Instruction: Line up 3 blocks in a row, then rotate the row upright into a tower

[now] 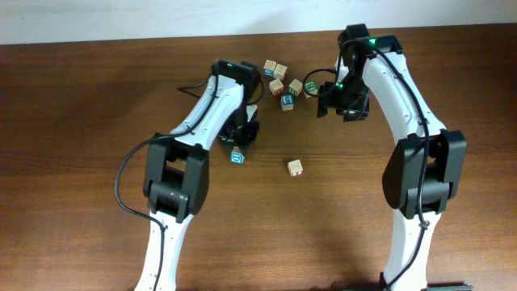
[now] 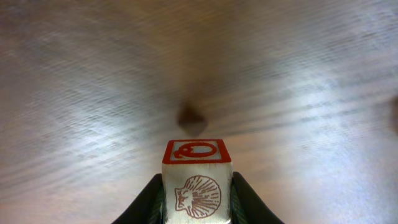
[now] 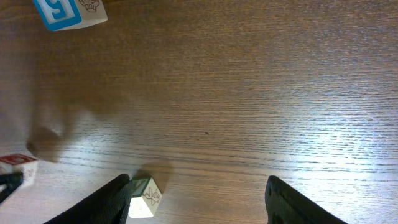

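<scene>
Overhead, left gripper (image 1: 242, 136): hanging left of centre over the table (image 1: 81, 121), with the blue-lettered block (image 1: 237, 157) held in its fingers.
Overhead, right gripper (image 1: 343, 107): hovering at upper right beside the cluster of blocks (image 1: 279, 77).
Left wrist: fingers (image 2: 144, 202) are pinching the red-marked block (image 2: 196, 177) at bottom centre.
Right wrist: fingers (image 3: 115, 196) are standing spread, gripping nothing, with a pale cube (image 3: 144, 198) lying just beside the lower-left one.
Risk: the pinched block may be slipping or twisting mid-turn because the hold looks narrow. It could also be landing against the pale cube to its right.
</scene>
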Available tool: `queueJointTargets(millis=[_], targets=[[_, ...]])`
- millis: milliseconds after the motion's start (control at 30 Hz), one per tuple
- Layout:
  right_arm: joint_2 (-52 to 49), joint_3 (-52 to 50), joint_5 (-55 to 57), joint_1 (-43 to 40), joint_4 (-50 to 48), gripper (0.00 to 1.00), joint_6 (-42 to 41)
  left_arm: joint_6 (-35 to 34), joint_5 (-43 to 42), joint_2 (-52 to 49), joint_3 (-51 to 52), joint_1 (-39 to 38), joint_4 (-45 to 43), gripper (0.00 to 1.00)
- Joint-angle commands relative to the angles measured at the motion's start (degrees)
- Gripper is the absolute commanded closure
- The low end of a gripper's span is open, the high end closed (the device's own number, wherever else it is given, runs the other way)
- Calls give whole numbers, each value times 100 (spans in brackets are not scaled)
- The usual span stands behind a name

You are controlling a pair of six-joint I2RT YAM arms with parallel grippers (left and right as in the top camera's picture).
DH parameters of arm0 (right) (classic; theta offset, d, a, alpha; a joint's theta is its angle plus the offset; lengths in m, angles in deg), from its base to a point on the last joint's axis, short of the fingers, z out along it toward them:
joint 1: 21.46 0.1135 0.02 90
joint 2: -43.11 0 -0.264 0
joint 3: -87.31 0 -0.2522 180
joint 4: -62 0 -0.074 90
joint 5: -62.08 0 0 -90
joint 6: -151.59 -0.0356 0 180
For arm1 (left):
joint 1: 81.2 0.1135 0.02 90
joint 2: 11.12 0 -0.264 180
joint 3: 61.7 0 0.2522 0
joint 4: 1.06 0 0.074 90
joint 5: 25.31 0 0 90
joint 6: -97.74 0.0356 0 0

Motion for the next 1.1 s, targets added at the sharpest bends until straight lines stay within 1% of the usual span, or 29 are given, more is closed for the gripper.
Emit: queueJointTargets(millis=[0, 133, 167, 267, 333, 367, 467, 533, 600, 667, 700, 767, 933, 1000, 1067], targets=[[0, 96, 70, 28, 7, 31, 20, -92, -4, -61, -81, -321, 125, 72], [0, 96, 70, 28, 9, 31, 20, -96, -2, -61, -79, -643, 72, 67], [0, 96, 70, 28, 9, 31, 20, -142, 4, -63, -79, -671, 48, 65], [0, 96, 66, 28, 13, 31, 70, -291, 17, -63, -79, -688, -52, 65], [0, 96, 70, 28, 22, 31, 111, -348, -4, -63, -79, -691, -81, 62], [0, 96, 70, 28, 22, 31, 116, -348, -4, -63, -79, -691, -81, 52], [0, 96, 68, 28, 17, 31, 125, -345, -2, -63, -79, -695, -79, 39], [0, 96, 68, 28, 2, 31, 127, -343, 0, -63, -81, -691, -94, 34], [0, 96, 59, 31, -55, 31, 127, -313, 96, -61, -157, -638, -92, 20], [0, 96, -2, 37, -168, 31, 284, -302, 295, -61, -433, -525, 15, 9], [0, 96, -101, 42, -256, 31, 415, -299, 361, -61, -643, -455, 90, 6], [0, 96, -153, 79, -433, 31, 428, -302, 402, -61, -1231, -267, 229, 0], [-13, 96, -136, 452, -1191, 31, 426, -437, 402, -61, -2693, 393, 199, 1], [-44, 96, 61, 730, -1615, 31, 424, -619, 400, -61, -2966, 732, 20, 1], [-138, 96, 315, 960, -1950, 31, 411, -809, 398, -61, -2997, 1016, -160, 1]])
